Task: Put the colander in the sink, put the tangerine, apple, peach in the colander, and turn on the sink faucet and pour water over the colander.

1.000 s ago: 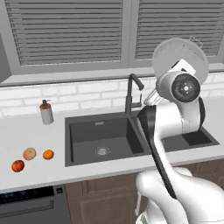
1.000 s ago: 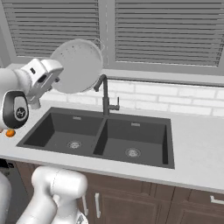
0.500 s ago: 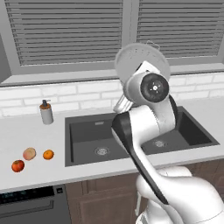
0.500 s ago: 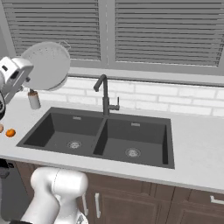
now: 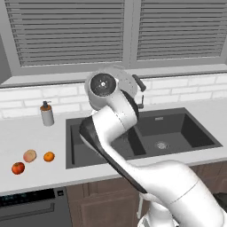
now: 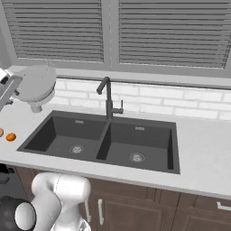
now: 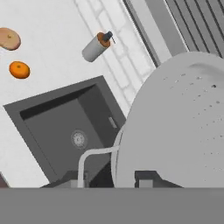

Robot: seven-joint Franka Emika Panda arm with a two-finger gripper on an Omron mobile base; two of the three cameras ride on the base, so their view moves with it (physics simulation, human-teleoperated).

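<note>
White-grey and perforated, the round colander (image 7: pixel 179 127) takes up the near right of my hand view, and I see the gripper (image 7: pixel 114 177) clenched on its rim, holding it up in the air. In the right base view the colander (image 6: pixel 35 84) hangs at about ten o'clock, above the counter edge left of the dark charcoal double-basin sink (image 6: pixel 103 140). From the left base view I catch its rim (image 5: pixel 125 76) behind the wrist, over the sink (image 5: pixel 177 128). On the pale counter (image 5: pixel 31 133) at about eight o'clock lie the glossy red apple (image 5: pixel 18 168), the pale tan-pink peach (image 5: pixel 29 155) and the small orange tangerine (image 5: pixel 49 156), close together. Farther back stand the grey soap dispenser (image 5: pixel 46 114) and the tall black gooseneck faucet (image 6: pixel 107 97).
</note>
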